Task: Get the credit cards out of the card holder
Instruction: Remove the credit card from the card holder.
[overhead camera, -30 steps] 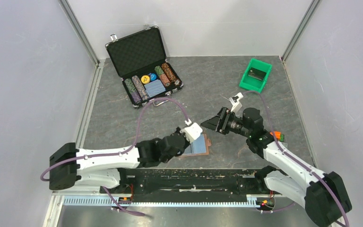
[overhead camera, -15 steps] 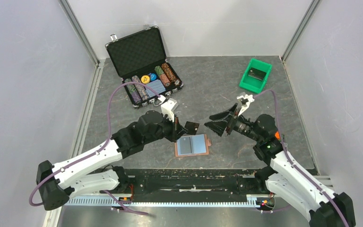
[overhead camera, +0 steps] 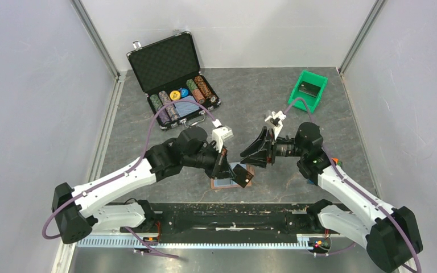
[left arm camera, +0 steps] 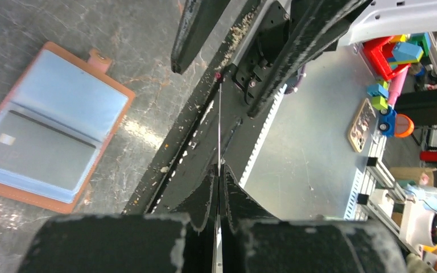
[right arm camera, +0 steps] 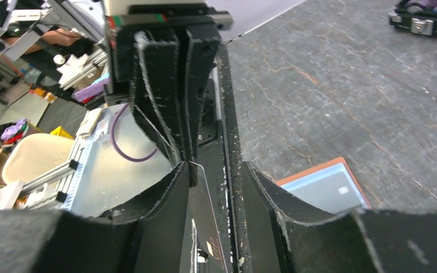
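The grey, stone-patterned table (overhead camera: 250, 102) carries everything. At its far left stands an open black case (overhead camera: 165, 60) with poker chips. At the far right there is a green bin (overhead camera: 299, 101) with 1 black block (overhead camera: 310, 89) inside.

The 2 arms meet over the near middle of the table. The left gripper (overhead camera: 226, 165) is closed on 1 dark card (overhead camera: 240, 174) and holds it in the air, tilted, with nothing under it but the card holder. From the left wrist the card (left arm camera: 219, 125) shows only as a thin line, because it is seen on its edge.

The right gripper (overhead camera: 250, 154) points at this card from the right. Its jaws stand apart, 1 on each side of the card's free end (right arm camera: 198, 216), and a clear gap shows beside the card. I cannot tell if 1 finger is touching it.

The card holder (left arm camera: 99, 165) lies open and flat on the table by the near edge, just below the lifted card, with its light blue lining up. 1 other card (left arm camera: 40, 149) sits in a pocket of it.
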